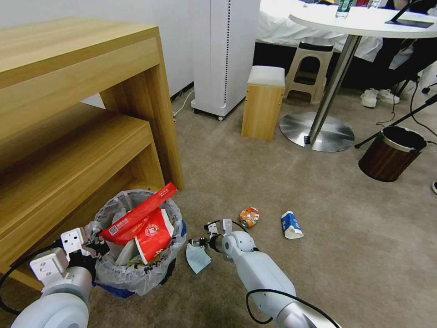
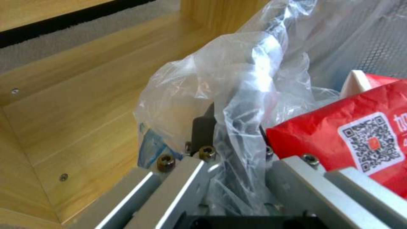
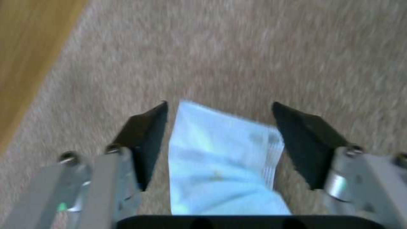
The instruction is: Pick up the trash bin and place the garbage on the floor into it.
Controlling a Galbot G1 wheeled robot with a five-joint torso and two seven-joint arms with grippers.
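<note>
Beside the trash bin (image 1: 136, 269), the wooden shelf unit (image 1: 77, 136) blocks its far side; open floor (image 1: 255, 182) lies toward the crushed can (image 1: 249, 217) and paper cup (image 1: 291, 225).

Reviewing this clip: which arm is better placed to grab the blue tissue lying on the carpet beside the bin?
Right, most likely. The right gripper hangs open with the crumpled light-blue tissue between its black fingers. The left gripper is clamped on the plastic-lined rim of the small round trash bin.

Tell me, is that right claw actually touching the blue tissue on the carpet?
Apart. In the right wrist view the right gripper is open, and the blue tissue lies between its fingers with bare carpet showing on both sides.
</note>
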